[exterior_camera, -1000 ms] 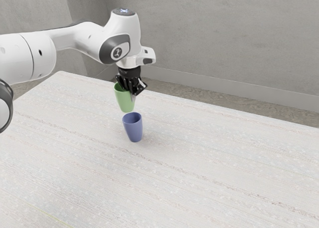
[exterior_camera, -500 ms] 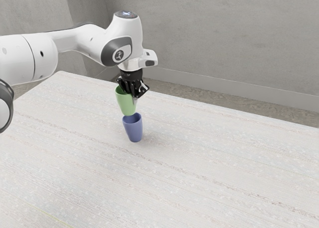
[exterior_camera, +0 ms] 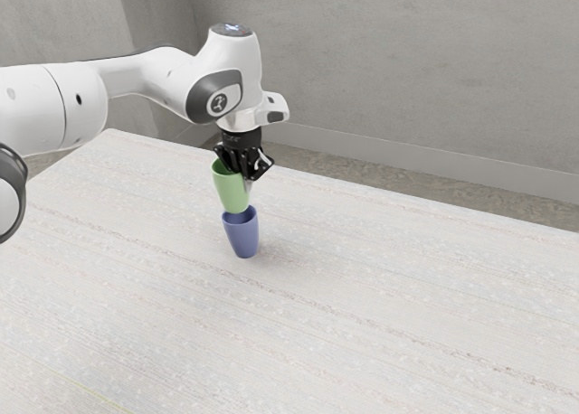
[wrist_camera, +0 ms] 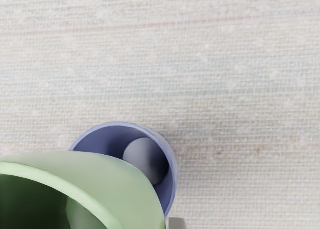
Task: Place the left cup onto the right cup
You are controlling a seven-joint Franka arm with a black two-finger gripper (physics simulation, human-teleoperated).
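Gripping the green cup point(exterior_camera: 229, 190) by its rim, the black gripper point(exterior_camera: 244, 168) has its fingers pinched narrow on the cup's wall. The cup hangs slightly tilted, its base right at the mouth of the blue cup point(exterior_camera: 242, 235), which stands upright on the table point(exterior_camera: 407, 296), nearer the far edge than the near one. From the hand's camera, the green cup point(wrist_camera: 90, 179) overlaps part of the blue cup point(wrist_camera: 171, 171), offset from its centre, with pale table point(wrist_camera: 200, 64) all around.
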